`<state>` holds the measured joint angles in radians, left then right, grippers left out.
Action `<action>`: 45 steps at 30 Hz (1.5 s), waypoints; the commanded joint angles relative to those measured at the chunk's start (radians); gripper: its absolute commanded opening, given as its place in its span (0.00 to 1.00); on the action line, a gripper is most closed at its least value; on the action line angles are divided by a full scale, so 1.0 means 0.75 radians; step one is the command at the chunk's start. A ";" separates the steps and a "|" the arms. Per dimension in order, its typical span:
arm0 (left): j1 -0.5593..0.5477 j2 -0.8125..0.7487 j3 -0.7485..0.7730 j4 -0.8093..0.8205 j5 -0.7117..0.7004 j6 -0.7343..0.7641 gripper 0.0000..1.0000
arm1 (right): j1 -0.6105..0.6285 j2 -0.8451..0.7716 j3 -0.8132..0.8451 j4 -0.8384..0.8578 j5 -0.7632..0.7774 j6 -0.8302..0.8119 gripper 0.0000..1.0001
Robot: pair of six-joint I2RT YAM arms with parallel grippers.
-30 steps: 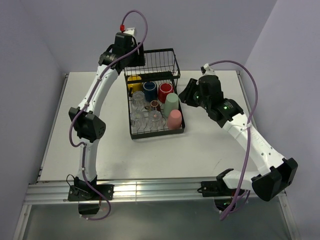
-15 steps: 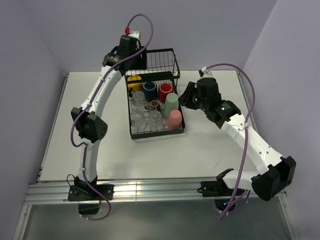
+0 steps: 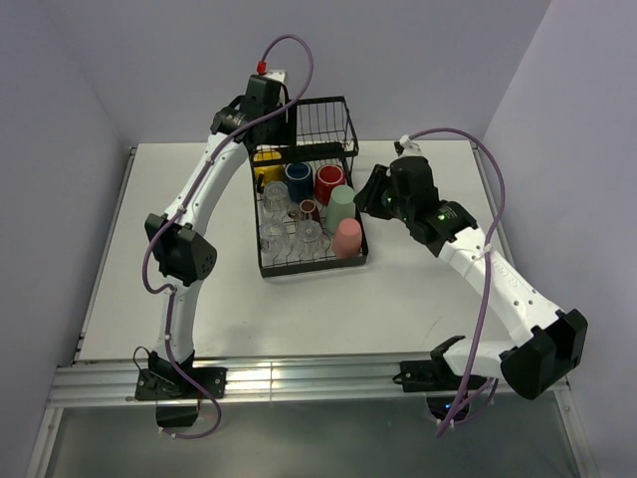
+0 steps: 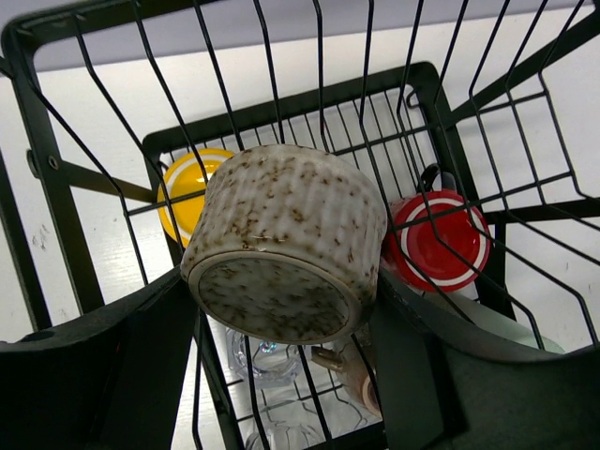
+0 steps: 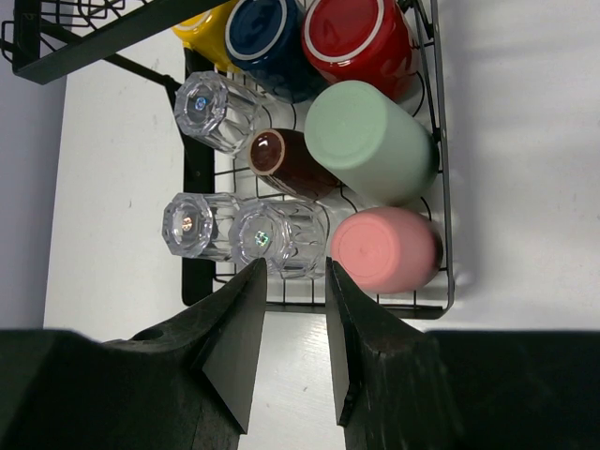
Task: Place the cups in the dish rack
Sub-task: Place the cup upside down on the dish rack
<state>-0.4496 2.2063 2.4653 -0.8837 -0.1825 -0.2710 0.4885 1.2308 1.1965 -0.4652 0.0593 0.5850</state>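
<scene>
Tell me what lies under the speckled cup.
Below the speckled cup: rack wires, a clear glass, with a yellow cup and red cup alongside. Anything directly beneath is covered.

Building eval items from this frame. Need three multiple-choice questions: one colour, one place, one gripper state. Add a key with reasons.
1. The cup in the left gripper is:
A. navy
B. speckled beige
C. plain red

2. The pink tumbler sits:
A. in the rack, beside the green tumbler
B. in the left gripper
C. alone in the rack's tall end

3. The right gripper is:
A. shut on the pink tumbler
B. shut on the green tumbler
C. open and empty

Key:
1 B: the left wrist view shows beige glaze with brown specks.
2 A: the right wrist view shows it in a rack corner next to the green one.
3 C: its fingers stand apart with nothing between them.
</scene>
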 commanded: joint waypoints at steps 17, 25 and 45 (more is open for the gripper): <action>0.000 0.012 -0.037 -0.082 -0.110 0.020 0.27 | 0.001 0.012 -0.020 0.052 -0.001 -0.009 0.38; -0.004 0.010 -0.057 -0.071 -0.123 0.022 0.52 | 0.001 0.018 -0.025 0.054 -0.003 -0.007 0.38; -0.037 0.001 -0.094 -0.041 -0.160 0.046 0.79 | 0.001 0.016 -0.047 0.060 0.001 -0.011 0.38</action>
<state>-0.4755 2.2063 2.3993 -0.8688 -0.2569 -0.2718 0.4881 1.2461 1.1687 -0.4572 0.0586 0.5850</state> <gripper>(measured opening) 0.778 0.382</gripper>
